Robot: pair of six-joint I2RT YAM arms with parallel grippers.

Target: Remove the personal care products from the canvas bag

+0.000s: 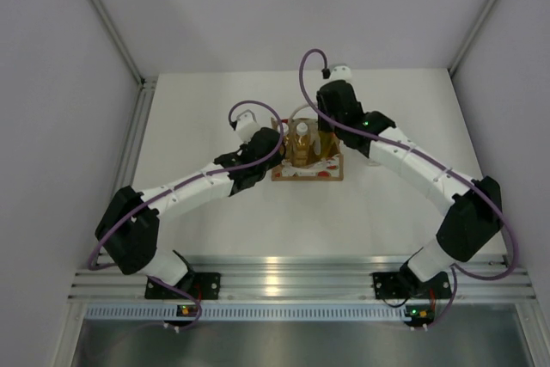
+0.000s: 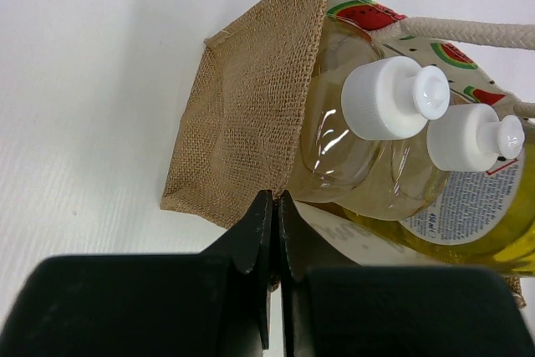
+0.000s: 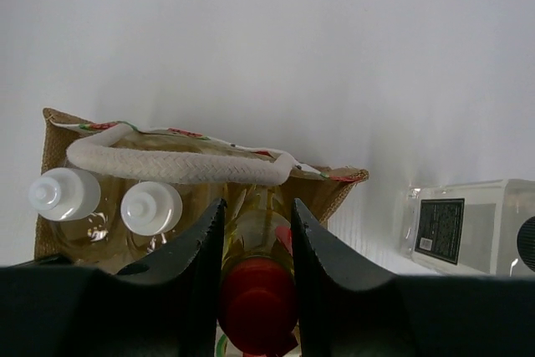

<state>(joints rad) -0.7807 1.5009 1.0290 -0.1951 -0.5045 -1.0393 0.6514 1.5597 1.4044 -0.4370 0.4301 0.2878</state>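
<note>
Between the jaws of the right gripper [image 3: 257, 208], the red-capped bottle [image 3: 257, 305]

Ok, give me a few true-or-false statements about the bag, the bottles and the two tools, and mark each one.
1. Two white-capped bottles sit inside the canvas bag. True.
2. The clear bottle is inside the bag. False: it lies on the table beside the bag.
3. The right tool is closed around the red-capped yellow bottle. True.
4. The left tool is wide open above the bottles. False: it is shut, pinching the bag's edge.
</note>
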